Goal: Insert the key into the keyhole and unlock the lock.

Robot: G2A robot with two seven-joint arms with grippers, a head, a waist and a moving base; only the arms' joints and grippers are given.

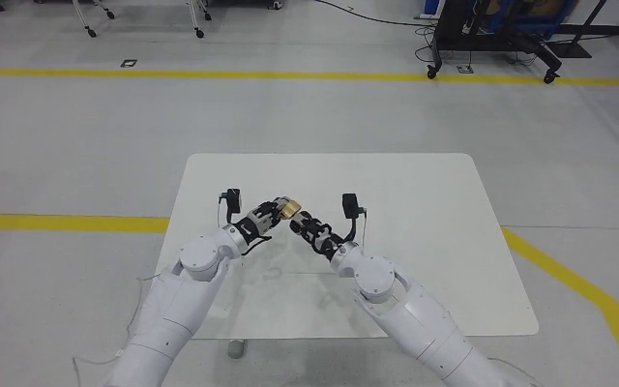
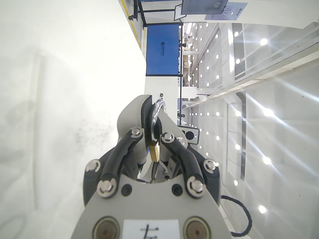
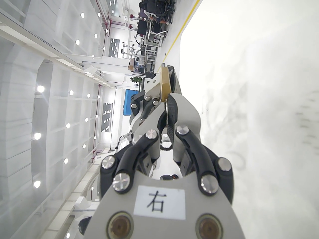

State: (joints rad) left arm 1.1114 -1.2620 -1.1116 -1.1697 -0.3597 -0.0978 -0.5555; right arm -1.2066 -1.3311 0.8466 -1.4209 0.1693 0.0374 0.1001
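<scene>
Top view gives me both arms meeting over the white table [image 1: 416,193], the left coming in from 7 o'clock and the right from 5 o'clock. The left gripper [image 1: 282,209] is pressed together on the lock [image 1: 289,205], whose brass body shows a little left of the table's middle; the right gripper [image 1: 306,226] sits just beside it, at about 4 o'clock from the lock, with its tips pointing toward the brass.

On my left wrist view the lock's silver shackle [image 2: 157,111] is pinched between the two dark pads; the brass body shows edge-on nearer the palm.

On my right wrist view the right gripper's fingers are pinched on the key [image 3: 166,116], a thin strip of metal seen edge-on between the pads; the key's far end meets the near end of the brass body, with the left gripper's knuckles just beyond. I cannot tell from here whether the key is in the keyhole or only touching it, nor whether the shackle has come free of the body.
</scene>
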